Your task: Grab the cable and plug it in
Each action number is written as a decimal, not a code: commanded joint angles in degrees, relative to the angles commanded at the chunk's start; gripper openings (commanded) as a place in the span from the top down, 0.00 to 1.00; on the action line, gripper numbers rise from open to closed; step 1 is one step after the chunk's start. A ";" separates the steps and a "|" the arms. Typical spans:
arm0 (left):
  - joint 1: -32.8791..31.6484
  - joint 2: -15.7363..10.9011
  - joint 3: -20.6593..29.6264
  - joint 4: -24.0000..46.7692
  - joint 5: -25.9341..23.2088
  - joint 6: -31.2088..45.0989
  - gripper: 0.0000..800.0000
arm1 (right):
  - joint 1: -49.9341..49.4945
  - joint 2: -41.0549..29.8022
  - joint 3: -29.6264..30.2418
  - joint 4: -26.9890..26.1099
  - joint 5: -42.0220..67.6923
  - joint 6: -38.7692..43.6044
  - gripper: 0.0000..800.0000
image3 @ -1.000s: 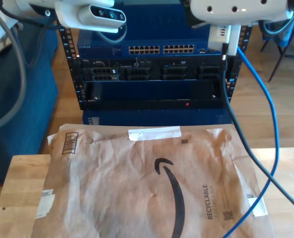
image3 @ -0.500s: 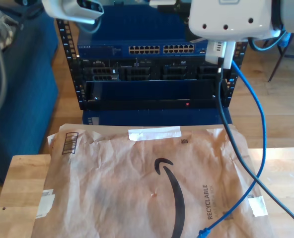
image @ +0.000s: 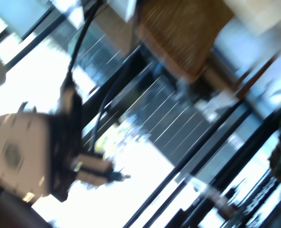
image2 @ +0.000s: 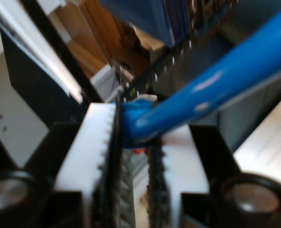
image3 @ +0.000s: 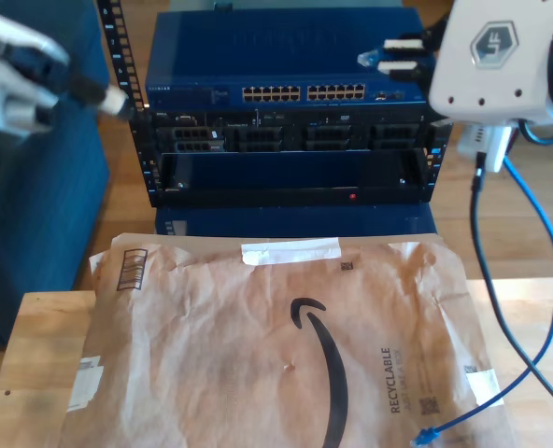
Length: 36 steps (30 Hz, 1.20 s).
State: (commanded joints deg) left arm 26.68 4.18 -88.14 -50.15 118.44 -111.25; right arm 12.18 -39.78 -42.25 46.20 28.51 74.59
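The free plug (image3: 426,435) lies nearest, on the brown paper mailer (image3: 286,345) in front of the network switch (image3: 286,89). From there the cable (image3: 538,280) loops up off the mailer's right edge toward the switch. My second gripper (image2: 133,142) is clamped on the cable just behind its other plug, close before the switch's port row (image3: 303,92). To seat it well I judge a straight, slow push along the port's axis, latch aligned. My first gripper's state I cannot tell; its blurred view looks away at windows.
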 joint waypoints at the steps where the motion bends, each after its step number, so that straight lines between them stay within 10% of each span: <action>1: 1.23 0.00 0.09 2.20 0.00 2.73 0.00 | 0.00 -0.09 0.70 -0.79 -0.35 0.00 0.98; 21: 34.55 -7.30 27.60 37.98 -11.78 61.98 0.00 | -1.58 -3.87 9.58 -2.99 -1.49 0.00 0.98; 30: 43.34 -17.05 46.51 50.11 -25.14 78.86 0.00 | -3.96 -5.19 13.45 -3.43 -1.49 0.00 0.98; 36: 50.29 -19.96 48.26 50.64 -25.23 86.77 0.00 | -4.48 -5.36 14.07 -3.52 -1.49 -0.09 0.98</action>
State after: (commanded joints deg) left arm 76.97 -15.78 -39.88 0.48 93.21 -24.48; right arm 7.69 -45.14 -28.19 42.68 27.01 74.51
